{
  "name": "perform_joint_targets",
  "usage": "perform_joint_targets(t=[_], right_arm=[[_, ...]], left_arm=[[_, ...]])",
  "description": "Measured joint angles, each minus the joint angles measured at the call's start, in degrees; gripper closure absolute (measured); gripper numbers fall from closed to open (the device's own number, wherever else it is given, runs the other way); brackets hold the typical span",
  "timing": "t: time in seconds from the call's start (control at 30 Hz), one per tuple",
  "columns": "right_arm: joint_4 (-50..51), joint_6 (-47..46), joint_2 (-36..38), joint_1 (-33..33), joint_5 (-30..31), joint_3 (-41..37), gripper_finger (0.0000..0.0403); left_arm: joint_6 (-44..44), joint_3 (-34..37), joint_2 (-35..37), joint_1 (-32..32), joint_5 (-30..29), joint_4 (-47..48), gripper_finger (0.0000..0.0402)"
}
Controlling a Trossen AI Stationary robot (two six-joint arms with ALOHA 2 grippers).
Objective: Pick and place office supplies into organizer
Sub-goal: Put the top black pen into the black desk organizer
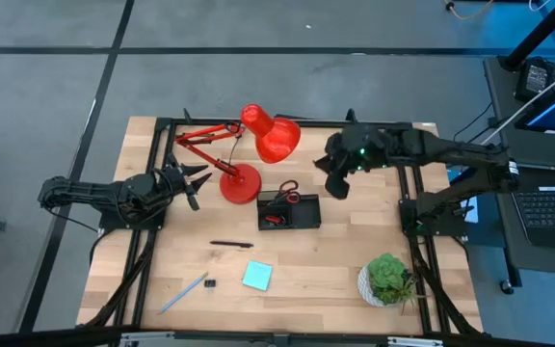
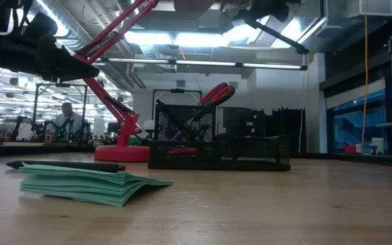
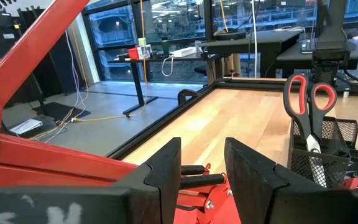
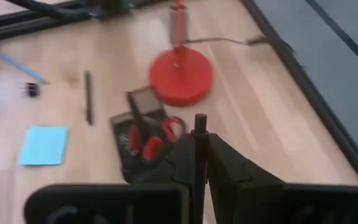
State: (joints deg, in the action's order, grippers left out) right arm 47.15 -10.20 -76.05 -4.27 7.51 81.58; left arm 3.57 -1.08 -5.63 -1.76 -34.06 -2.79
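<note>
The black mesh organizer (image 1: 302,217) stands mid-table beside the red lamp's base (image 1: 240,183). Red-handled scissors (image 3: 309,102) stand blades-down in its tall compartment, and a small red piece (image 2: 182,151) lies in its low part. A black pen (image 1: 229,245), a teal sticky-note pad (image 1: 256,276), a light-blue pen (image 1: 183,293) and a black clip (image 1: 210,283) lie on the near part of the table. My right gripper (image 4: 201,134) hangs shut above the table, right of the organizer, with a dark pen in it. My left gripper (image 3: 202,165) waits open at the left, by the lamp's arm.
The red desk lamp (image 1: 270,135) leans over the far middle of the table, its jointed arm (image 1: 205,137) close to my left gripper. A potted plant (image 1: 388,278) stands at the near right corner. Bare wood lies between the organizer and the plant.
</note>
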Motion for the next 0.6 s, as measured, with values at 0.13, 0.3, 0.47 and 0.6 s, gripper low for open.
perform_joint_targets(t=[0.13,0.3,0.47,0.6], right_arm=[[-7.1,2.3,-1.9,3.8,0.0,0.0,0.0377],[-16.0,6.6,-6.2,6.1,0.0,0.0,0.0377],[-20.1,9.0,-11.6,6.8,0.0,0.0,0.0377],[-23.8,9.5,-15.6,7.0,-0.6,-0.1,0.0377]], left_arm=[[0.0,0.0,0.0,0.0,0.0,0.0,0.0284],[0.0,0.0,0.0,0.0,0.2,0.0,0.0284],[0.0,0.0,0.0,0.0,0.2,0.0,0.0284],[0.2,0.0,0.0,0.0,0.2,0.0,0.0284]])
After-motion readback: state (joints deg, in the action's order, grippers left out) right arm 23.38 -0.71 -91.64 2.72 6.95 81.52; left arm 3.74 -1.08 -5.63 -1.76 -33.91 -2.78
